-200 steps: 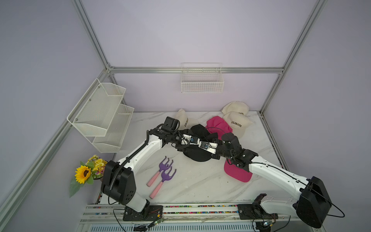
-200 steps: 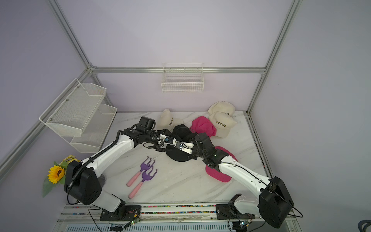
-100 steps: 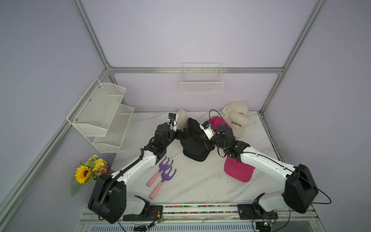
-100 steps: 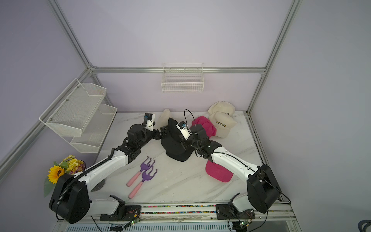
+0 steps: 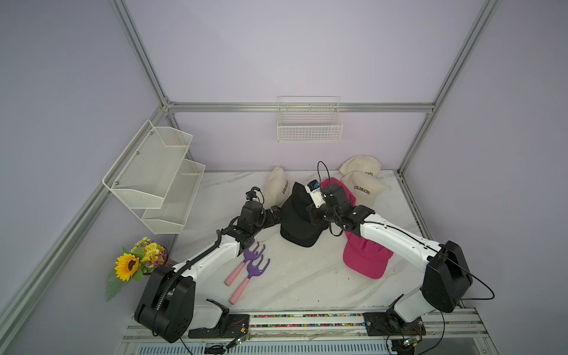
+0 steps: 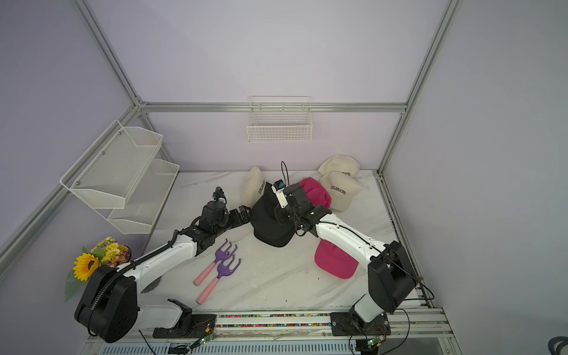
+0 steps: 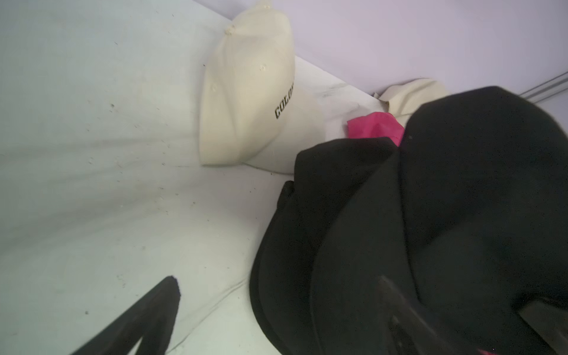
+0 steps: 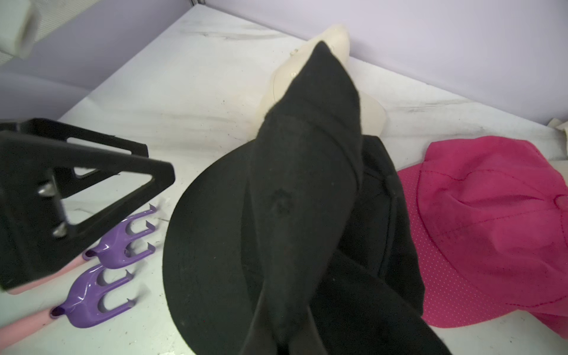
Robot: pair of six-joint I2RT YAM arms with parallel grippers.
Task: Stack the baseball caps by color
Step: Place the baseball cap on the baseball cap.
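- Soft black fabric baseball cap — pinched tight in right gripper, hanging crumpled over the black cap pile, centre of frame in both top views.
- Released, jaws wide: left gripper, just beside the pile's left edge.
- Looks light and floppy, crown collapses; brim looks stiffer — likely the better hold.
- Cream fabric caps, upper right and upper centre, read "COLORADO"; hot pink caps show no writing.

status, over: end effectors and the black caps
Left end effector open, beside black stack. Right end effector shut on black cap, over that stack. Cream cap and pink cap crowd the far side.
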